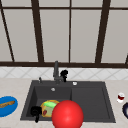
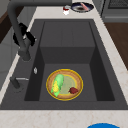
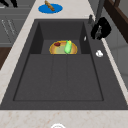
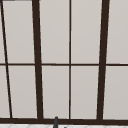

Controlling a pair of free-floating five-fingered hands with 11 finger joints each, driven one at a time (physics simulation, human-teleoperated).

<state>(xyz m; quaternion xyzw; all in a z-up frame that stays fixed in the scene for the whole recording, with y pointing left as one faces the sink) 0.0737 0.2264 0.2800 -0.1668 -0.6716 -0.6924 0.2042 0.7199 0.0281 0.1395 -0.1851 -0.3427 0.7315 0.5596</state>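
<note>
Blue plate (image 1: pixel 7 106) left; red ball (image 1: pixel 67 114) front.

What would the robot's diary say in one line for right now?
right hand at faucet, curled | left hand held up in front of counter, away from yellow plate with corn | red ball in front

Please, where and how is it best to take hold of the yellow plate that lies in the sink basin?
Probably by its raised rim, coming from above. The yellow plate lies flat on the floor of the sink, so its underside cannot be reached. The rim part nearest the red piece looks freer; the green vegetable covers the opposite side.
</note>
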